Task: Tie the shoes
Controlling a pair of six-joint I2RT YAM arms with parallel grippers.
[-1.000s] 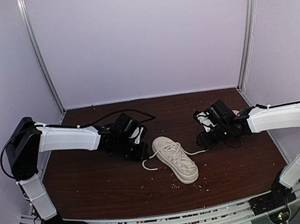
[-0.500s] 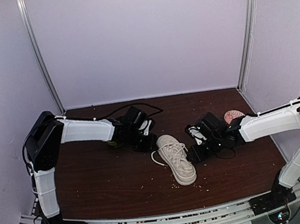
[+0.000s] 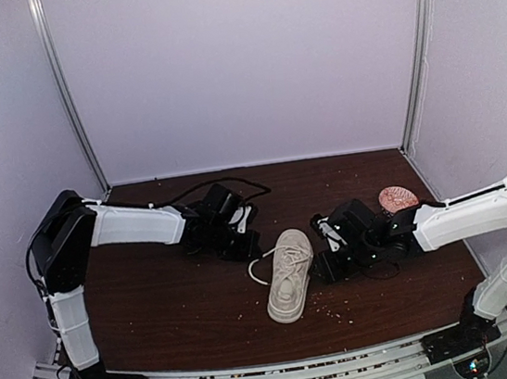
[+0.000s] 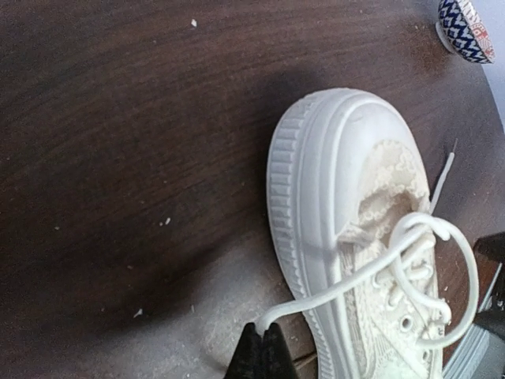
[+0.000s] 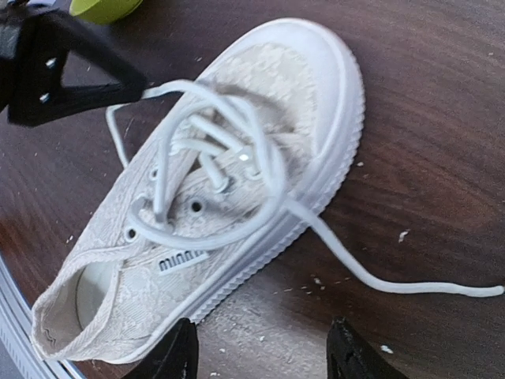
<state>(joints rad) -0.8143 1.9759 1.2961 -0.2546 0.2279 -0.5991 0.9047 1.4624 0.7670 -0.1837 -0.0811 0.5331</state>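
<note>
1. near edge: rail (image 3: 278, 378) with both arm bases bolted on. Beyond it is a dark wood table (image 3: 159, 323) with crumbs scattered over it.
2. sneaker (image 3: 287, 278) sits about mid-table, upright on its sole. Heel faces the near edge, toe points far and slightly right. It lies between the two claws.
3. left gripper (image 4: 261, 349) is just left of the toe, low over the table. Its fingers are pinched fully together on one lace (image 4: 331, 294). That lace runs from the pinch up over the sole edge to the eyelets by the toe.
4. right gripper (image 5: 262, 339) is on the sneaker's right side, jaws roughly half apart, gripping nothing. The right wrist view shows only sole edge and bare table in the gap. Can't tell whether either finger touches the shoe.
5. the shoe is not tied: there are only loose loops over the tongue. The free lace end (image 5: 410, 286) drops over the sole and lies slack on the table on the right side, clear of both claws.
6. lime-green object (image 5: 102, 8) shows past the left claw in the right wrist view. Only an edge is visible, so can't tell what it is.
7. pinkish bowl (image 3: 397, 198) sits farther back on the right, beside the right forearm and well apart from the sneaker.
8. blue-and-white bowl (image 4: 465, 28) is in the corner of the left wrist view, beyond the toe. Can't tell if it is the same bowl.
9. black cable (image 3: 225, 186) runs along the left arm and loops above its gripper.
</note>
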